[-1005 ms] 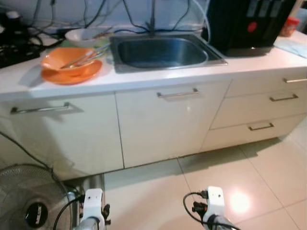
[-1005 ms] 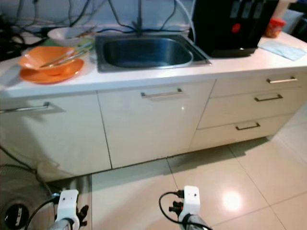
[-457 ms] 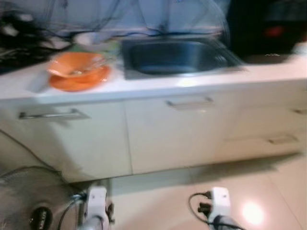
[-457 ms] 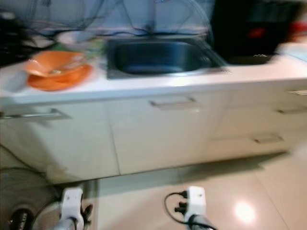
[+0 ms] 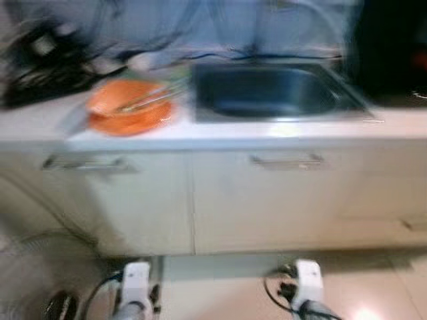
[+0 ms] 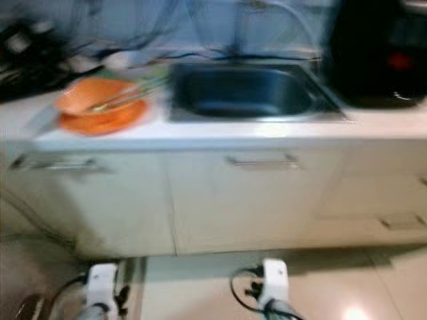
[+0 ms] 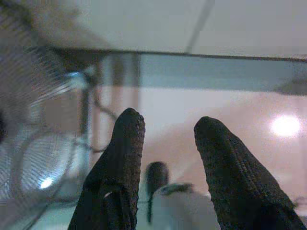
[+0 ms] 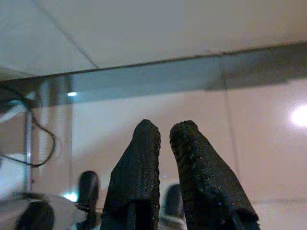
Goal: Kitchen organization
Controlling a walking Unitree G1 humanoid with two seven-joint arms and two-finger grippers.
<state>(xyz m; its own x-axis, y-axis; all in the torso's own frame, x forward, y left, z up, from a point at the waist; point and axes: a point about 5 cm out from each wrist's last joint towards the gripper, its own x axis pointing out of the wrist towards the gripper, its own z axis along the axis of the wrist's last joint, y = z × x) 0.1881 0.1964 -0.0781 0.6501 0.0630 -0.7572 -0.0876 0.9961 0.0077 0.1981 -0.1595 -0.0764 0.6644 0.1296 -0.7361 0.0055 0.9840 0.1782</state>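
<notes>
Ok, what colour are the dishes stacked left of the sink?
Orange: the dishes show best in the right eye view, beside the sink.

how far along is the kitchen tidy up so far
Nothing looks done yet: the orange dishes with utensils across them sit on the counter left of the sink. Nothing is in hand; the left gripper and right gripper hang low over the floor. All the sorting remains.
</notes>
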